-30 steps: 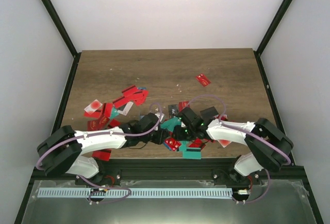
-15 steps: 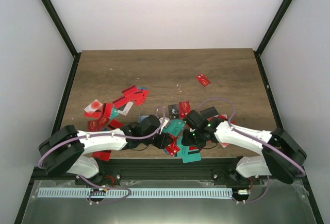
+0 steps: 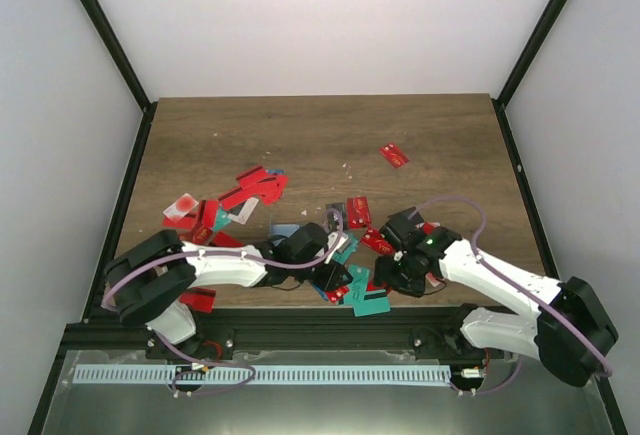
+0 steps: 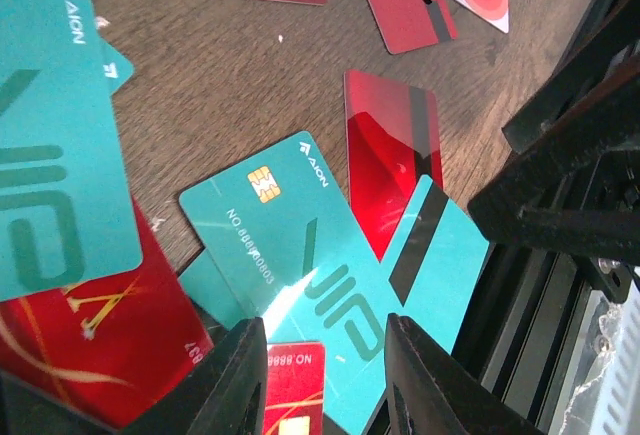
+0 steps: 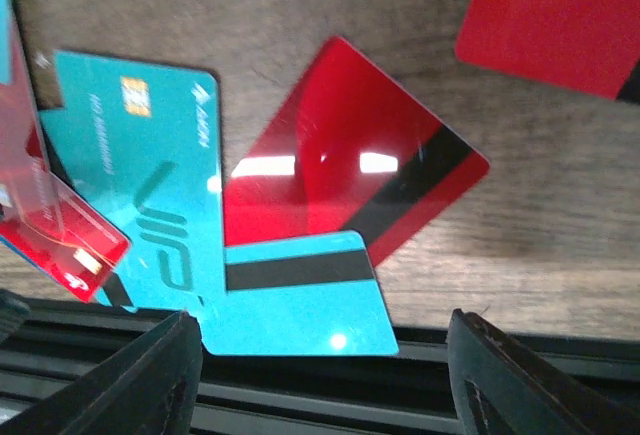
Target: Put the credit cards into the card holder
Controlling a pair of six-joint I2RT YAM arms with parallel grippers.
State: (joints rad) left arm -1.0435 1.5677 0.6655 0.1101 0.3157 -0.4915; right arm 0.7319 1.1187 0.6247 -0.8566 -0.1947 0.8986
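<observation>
Many credit cards [image 3: 252, 187] strewn over near half of table [image 3: 300, 135], thickest at front edge btw arms. Card holder: can't tell it from the flat teal cards. Right gripper [image 5: 320, 340] jaws wide apart, empty, over striped teal card [image 5: 300, 300]. Left gripper [image 4: 325, 345] part-open, nothing btw fingers. Advice: that card seems to overhang the edge, so pinch its free side and lift it alone, w/o dragging red card [image 5: 350, 145] beneath.

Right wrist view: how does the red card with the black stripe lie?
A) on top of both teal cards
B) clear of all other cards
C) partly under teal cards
C: the teal striped card covers the red card at its lower corner.
</observation>
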